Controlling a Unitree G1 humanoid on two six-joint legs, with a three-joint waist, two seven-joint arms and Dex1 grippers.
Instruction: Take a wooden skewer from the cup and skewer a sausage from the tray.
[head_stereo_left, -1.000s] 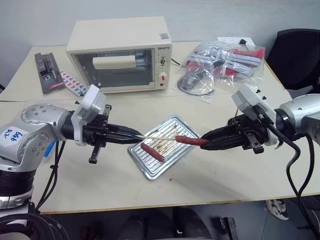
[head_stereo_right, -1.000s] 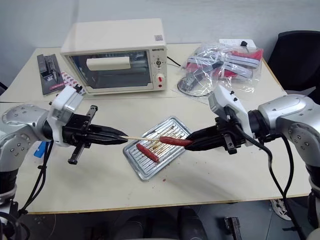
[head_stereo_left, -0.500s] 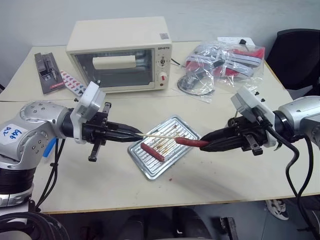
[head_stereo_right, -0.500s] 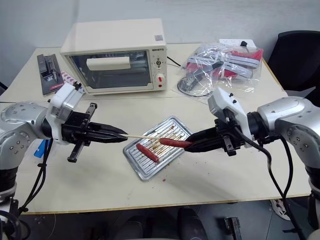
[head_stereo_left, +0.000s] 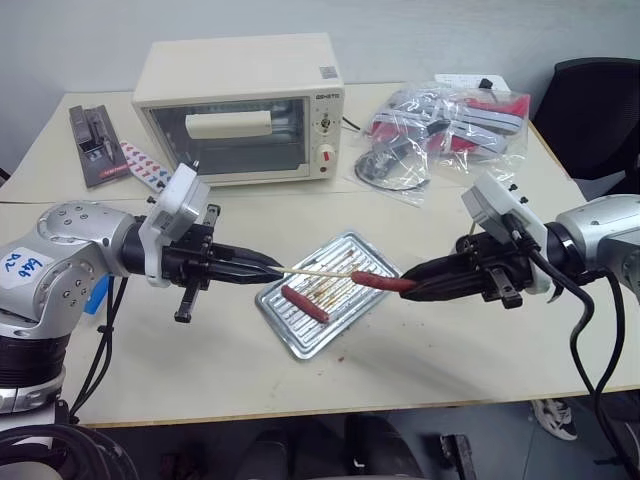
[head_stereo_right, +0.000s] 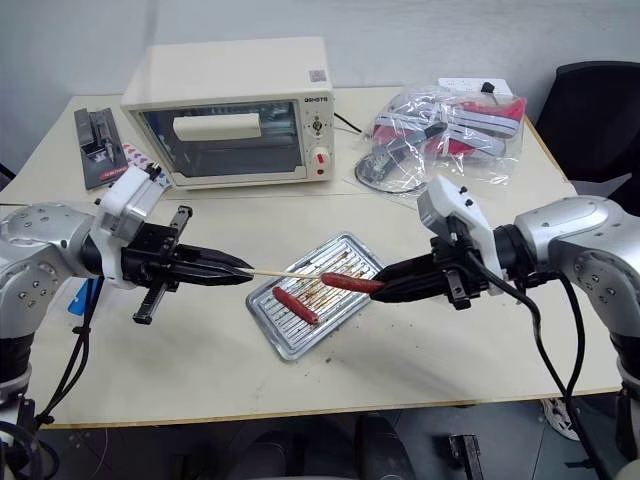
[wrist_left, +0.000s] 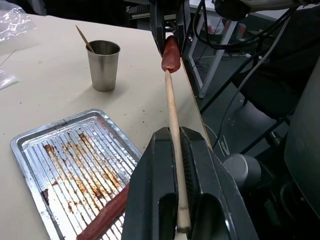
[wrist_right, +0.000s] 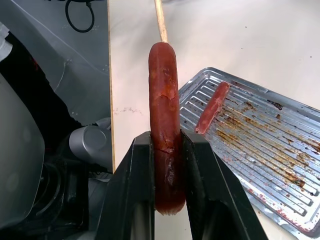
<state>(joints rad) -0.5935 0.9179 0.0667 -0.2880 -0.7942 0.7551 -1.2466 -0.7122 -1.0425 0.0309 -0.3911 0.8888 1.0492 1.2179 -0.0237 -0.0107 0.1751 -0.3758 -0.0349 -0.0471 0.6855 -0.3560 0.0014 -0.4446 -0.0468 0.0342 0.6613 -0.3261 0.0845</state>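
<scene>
Left tool (head_stereo_left: 268, 271) sat mid-left of the frame, clamped tight on the skewer (head_stereo_left: 315, 267), which ran level toward the right. Right tool (head_stereo_left: 415, 284) at mid-right gripped one sausage (head_stereo_left: 382, 282) narrowly betw. its fingers, held above the tray's (head_stereo_left: 290, 339) right edge. Skewer tip met the sausage's near end; can't tell if it was pushed in. 2nd sausage (head_stereo_left: 304, 303) lay on the tray at its lower left, centre of the counter (head_stereo_left: 200, 350). Cup (wrist_left: 103, 65) w/ another stick stood on the counter beyond the tray in the left wrist view. Toaster oven (head_stereo_left: 238, 108) upper centre.
</scene>
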